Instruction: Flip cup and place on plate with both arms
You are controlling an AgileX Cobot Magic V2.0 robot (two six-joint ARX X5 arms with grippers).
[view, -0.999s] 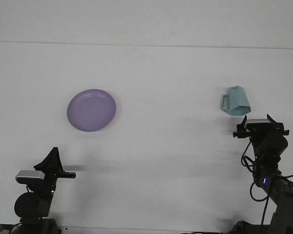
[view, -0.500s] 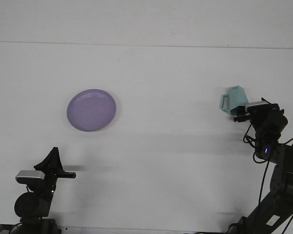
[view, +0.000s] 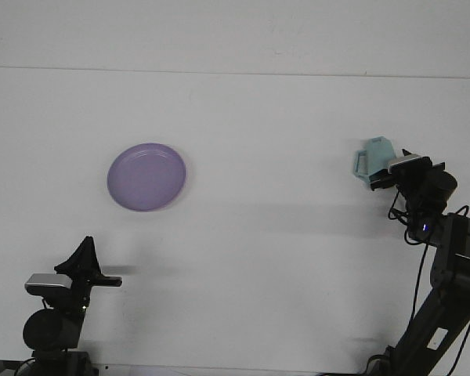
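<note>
Reaching over the right side of the white table point(view: 243, 258), the right gripper point(view: 385, 174) sits at the near right face of the light blue cup point(view: 374, 155), with the wrist camera block covering the fingertips. From this view I cannot tell whether the fingers are spread, closed, or already around the cup wall. The cup rests on the table with its handle pointing left, narrower at the far end than at the near end, which suggests it lies on its side and has not yet been flipped. The purple plate point(view: 146, 176) lies well apart, on the left half of the table, with nothing on it. The left gripper point(view: 84, 262) hangs low near the front left corner, far from both cup and plate; its finger state is not readable either.

Several things could go wrong from here. If the right arm presses in off centre, the light cup may slide or tip away across the smooth table rather than settle between the fingers. A shallow pinch on the tapered, faceted wall could let the cup twist or slip out during the turn. The handle may also snag a finger if the approach drifts left. Because the plate is on the far side, the task likely needs a handover between the 2 arms, and a poorly aligned handover could drop the cup short of the plate.
</note>
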